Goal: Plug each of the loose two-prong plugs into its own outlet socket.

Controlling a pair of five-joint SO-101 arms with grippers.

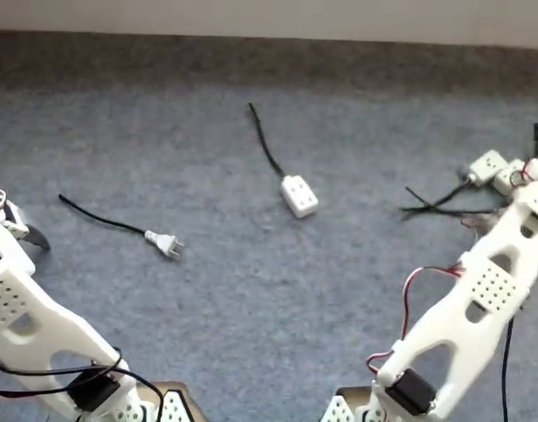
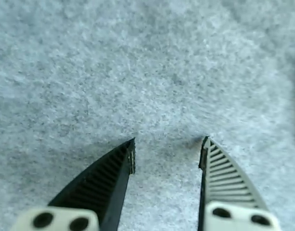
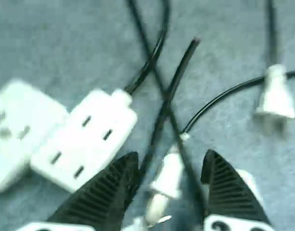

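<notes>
Straddles a loose plug [image 3: 167,178] with right jaws parted; idles left jaws parted; leaves each socket [image 3: 85,139] unfilled.

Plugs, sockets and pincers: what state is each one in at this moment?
Left pincer: open, empty.
Right pincer: open.
Plug inside right pincer: unplugged.
Far plug: unplugged.
Lone plug: unplugged.
Centre socket: empty.
Near socket: visible slots empty.
Outer socket: visible slots empty.
</notes>
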